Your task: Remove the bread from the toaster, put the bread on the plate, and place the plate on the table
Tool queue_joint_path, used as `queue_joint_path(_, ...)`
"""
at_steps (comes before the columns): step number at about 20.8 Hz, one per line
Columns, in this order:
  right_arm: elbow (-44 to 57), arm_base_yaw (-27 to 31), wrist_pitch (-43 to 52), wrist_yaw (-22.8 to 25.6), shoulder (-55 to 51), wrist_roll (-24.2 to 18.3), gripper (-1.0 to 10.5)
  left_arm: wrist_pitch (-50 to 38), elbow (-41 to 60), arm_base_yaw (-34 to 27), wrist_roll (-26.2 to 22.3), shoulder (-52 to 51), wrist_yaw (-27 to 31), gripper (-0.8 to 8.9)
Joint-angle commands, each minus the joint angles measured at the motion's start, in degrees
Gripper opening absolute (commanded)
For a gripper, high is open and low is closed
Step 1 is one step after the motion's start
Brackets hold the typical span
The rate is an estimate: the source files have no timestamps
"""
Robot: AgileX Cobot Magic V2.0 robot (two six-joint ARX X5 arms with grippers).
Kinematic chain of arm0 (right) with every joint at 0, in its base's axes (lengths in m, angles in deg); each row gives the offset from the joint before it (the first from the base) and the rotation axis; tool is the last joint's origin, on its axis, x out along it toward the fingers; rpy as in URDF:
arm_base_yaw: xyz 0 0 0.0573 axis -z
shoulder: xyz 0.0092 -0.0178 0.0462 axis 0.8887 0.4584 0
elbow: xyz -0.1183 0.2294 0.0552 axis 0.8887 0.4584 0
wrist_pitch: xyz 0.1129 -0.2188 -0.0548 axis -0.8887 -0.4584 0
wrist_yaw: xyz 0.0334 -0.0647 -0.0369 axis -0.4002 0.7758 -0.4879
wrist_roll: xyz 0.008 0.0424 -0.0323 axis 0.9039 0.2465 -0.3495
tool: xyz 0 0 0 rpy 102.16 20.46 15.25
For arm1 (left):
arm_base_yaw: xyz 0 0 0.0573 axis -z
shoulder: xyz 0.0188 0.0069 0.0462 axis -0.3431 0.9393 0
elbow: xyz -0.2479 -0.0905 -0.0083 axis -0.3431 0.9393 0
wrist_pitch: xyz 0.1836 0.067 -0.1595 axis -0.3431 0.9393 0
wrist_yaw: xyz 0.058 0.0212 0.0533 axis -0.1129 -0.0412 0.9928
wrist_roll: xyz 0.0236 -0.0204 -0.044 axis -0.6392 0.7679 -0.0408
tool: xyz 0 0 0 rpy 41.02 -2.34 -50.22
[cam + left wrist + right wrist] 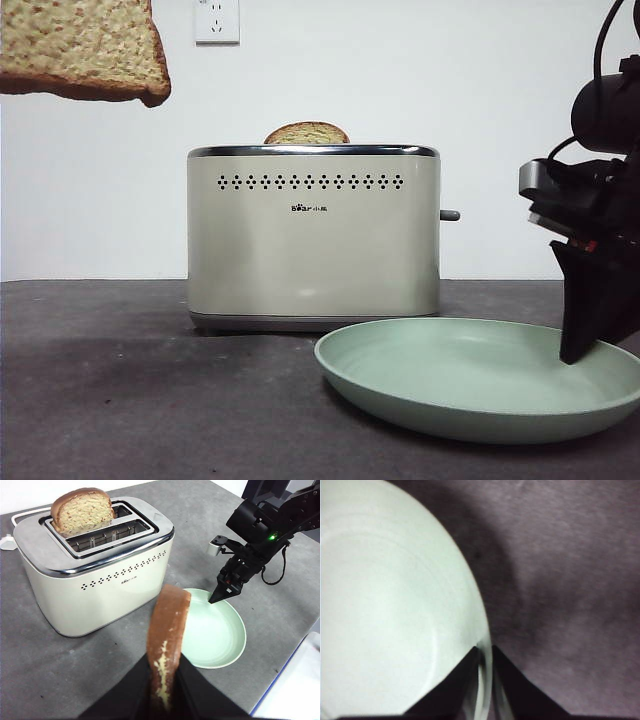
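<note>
Bread [85,50] hangs high at the upper left of the front view, well clear of the toaster [313,235], with open air beneath it down to the table [120,400]. A second slice [307,133] pokes its rounded top out of the toaster. The plate [470,385] sits in front and to the right of the toaster, with one edge raised a little off the table, and the right gripper [585,330] comes down onto its right rim. A wall socket [217,21] shows on the white wall behind.

Left wrist view: the left gripper [165,680] is clamped on the bread [167,635], seen edge-on (crust toward the camera), held above the table [60,675] between toaster [95,575] and plate [217,635]. One slot holds the other slice [82,511]; the slot beside it is bare. The right gripper [220,592] touches the plate's far rim.

Right wrist view: the right gripper [484,680] pinches the plate [385,610] rim narrowly between its jaws; grey table [560,580] lies beside.
</note>
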State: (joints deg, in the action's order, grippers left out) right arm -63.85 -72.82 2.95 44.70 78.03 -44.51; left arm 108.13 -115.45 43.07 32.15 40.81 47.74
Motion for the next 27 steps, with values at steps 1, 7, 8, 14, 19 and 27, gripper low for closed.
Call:
queue_joint_path(1,-0.2,-0.3,0.2,-1.0,0.8,0.3,0.0,-0.7,-0.7,0.3,1.0,0.4,-1.0,0.05)
queue_joint_path(7,-0.2,-2.4,0.0,-5.5,-3.7,1.2,0.0,-2.8,-0.7,0.3,4.6,2.2,-7.6,0.05)
queue_joint_path(8,-0.2,-3.2,0.0,-5.5,-4.7,1.8,0.0,-3.3,-0.7,0.3,5.2,2.7,-8.8,0.05)
queue_joint_path(14,-0.3,-9.9,0.1,-5.5,-12.0,5.5,0.0,-6.9,-0.7,0.3,7.1,7.9,-16.3,0.05)
queue_joint_path(19,-0.3,-15.8,2.5,-5.3,-15.4,9.0,0.0,-8.3,-0.7,0.9,7.0,14.9,-20.0,0.05)
queue_joint_path(27,-0.3,-22.0,8.0,-4.8,-15.7,13.9,0.0,-13.8,-0.7,5.6,5.0,34.5,-23.4,0.05)
